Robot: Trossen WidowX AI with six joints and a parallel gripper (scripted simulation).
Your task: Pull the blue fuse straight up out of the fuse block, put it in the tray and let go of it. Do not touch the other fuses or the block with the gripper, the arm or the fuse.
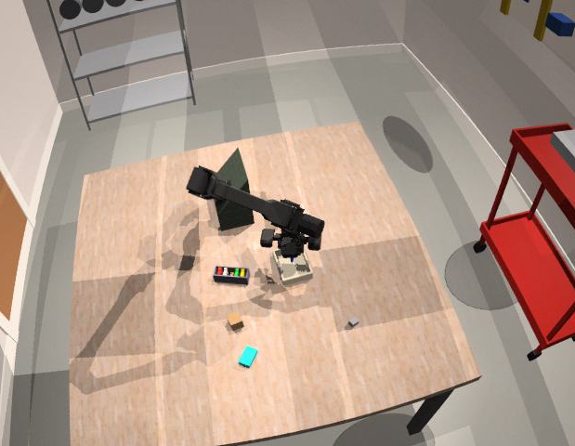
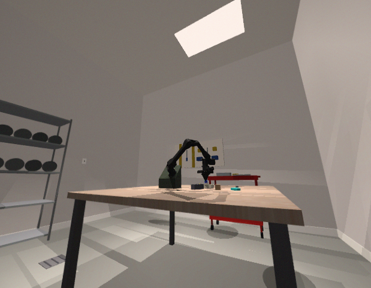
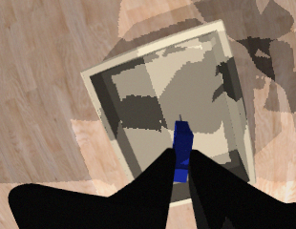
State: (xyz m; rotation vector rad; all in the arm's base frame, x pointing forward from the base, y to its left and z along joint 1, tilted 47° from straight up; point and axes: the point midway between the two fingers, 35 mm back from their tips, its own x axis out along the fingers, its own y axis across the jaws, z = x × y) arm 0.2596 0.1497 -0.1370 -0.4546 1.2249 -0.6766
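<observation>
My gripper (image 3: 180, 156) (image 1: 291, 254) (image 2: 205, 177) is shut on the blue fuse (image 3: 181, 149) (image 1: 292, 259) (image 2: 205, 181) and holds it upright above the cream tray (image 3: 234, 71) (image 1: 303, 277) (image 2: 209, 186). In the wrist view the fuse hangs over the inside of the tray, near its front wall. The dark fuse block (image 1: 231, 275) (image 2: 196, 186) stands on the table to the left of the tray, apart from it, with red, white, yellow and green fuses in it.
A dark green wedge-shaped arm base (image 1: 233, 196) (image 2: 169, 179) stands behind the block. A tan cube (image 1: 235, 321), a cyan flat block (image 1: 247, 356) and a small grey piece (image 1: 353, 321) lie nearer the table's front. A red cart (image 1: 542, 249) stands off to the right.
</observation>
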